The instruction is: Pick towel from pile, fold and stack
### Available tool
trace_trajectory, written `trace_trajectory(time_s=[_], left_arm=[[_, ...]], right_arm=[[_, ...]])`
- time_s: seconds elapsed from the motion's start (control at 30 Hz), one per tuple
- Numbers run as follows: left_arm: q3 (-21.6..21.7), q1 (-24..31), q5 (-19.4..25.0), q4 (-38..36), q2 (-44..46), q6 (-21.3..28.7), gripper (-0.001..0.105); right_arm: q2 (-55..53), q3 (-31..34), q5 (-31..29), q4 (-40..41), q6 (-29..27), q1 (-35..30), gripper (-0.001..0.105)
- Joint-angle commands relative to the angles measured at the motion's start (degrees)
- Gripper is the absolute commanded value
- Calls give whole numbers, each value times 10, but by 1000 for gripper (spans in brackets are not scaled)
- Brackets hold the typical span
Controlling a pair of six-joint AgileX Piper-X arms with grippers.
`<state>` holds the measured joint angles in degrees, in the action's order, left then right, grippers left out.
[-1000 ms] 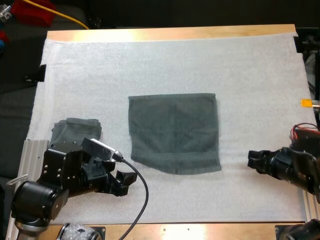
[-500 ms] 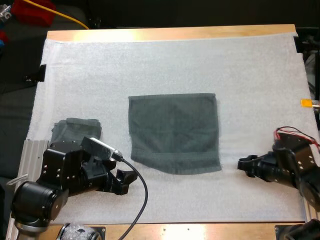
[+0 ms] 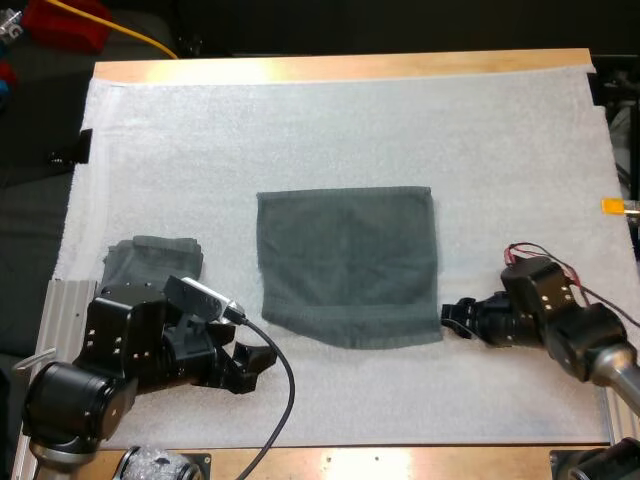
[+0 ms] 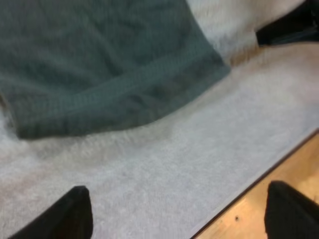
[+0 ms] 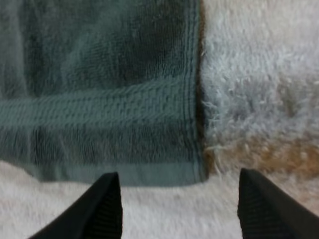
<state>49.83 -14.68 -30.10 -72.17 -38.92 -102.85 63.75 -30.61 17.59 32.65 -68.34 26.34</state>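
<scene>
High view: spread towel (image 3: 347,265) lies flat mid-mat. My right hand (image 3: 452,318) is low at its near right corner, just beside the hem. My left hand (image 3: 252,362) sits near-left of the towel, clear of its near left corner. A second towel (image 3: 150,262) is at the left of the mat (image 3: 330,130), part hidden by my left arm; can't tell if it's folded or bunched. No containers on the worktop (image 3: 340,67); the mat carries both towels.

Left wrist view: my fingers (image 4: 75,214) stand apart, released, nothing between them. The towel's near hem is ahead, not reached.

Right wrist view: my fingers (image 5: 107,209) are apart, released, lined up on the near right corner, one short of the hem, the other off over bare mat.

Risks, my read:
- The cloth is thin and flat, so a shallow pinch slips off the hem.
- Going too deep grabs mat fleece with it.
- If the right hand lifts alone while the left is this far off, the fold goes skewed and the edges won't match.
</scene>
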Motion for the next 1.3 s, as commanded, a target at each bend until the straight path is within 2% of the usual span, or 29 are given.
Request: trace_trajectory(time_s=[0.0,0.23,0.37,0.53,0.67,0.77,0.9,0.93,1.0,1.13,1.27], left_arm=[[0,0,-7,-3,1,-2,68],[0,0,-7,-4,1,-2,68],[0,0,-7,-4,1,-2,68],[0,0,-7,-4,1,-2,68],[0,0,-7,-4,1,-2,68],[0,0,-7,-4,1,-2,68],[0,0,-3,-4,1,-2,68],[0,0,-1,-4,1,-2,68],[-5,0,14,1,1,-2,68],[-41,0,50,16,1,-2,68],[-86,0,54,37,-1,-2,68]], right_arm=[[17,2,21,-22,10,-2,51],[99,3,58,-71,46,-2,51],[128,3,58,-82,57,-2,51],[159,3,100,-106,72,-2,51],[169,3,105,-109,81,-2,51],[170,3,105,-109,81,-2,42],[170,3,105,-109,81,-2,16],[170,3,105,-109,81,-2,13],[170,3,104,-109,79,-2,0],[163,3,94,-108,77,-2,0],[153,3,94,-105,77,-2,0]])
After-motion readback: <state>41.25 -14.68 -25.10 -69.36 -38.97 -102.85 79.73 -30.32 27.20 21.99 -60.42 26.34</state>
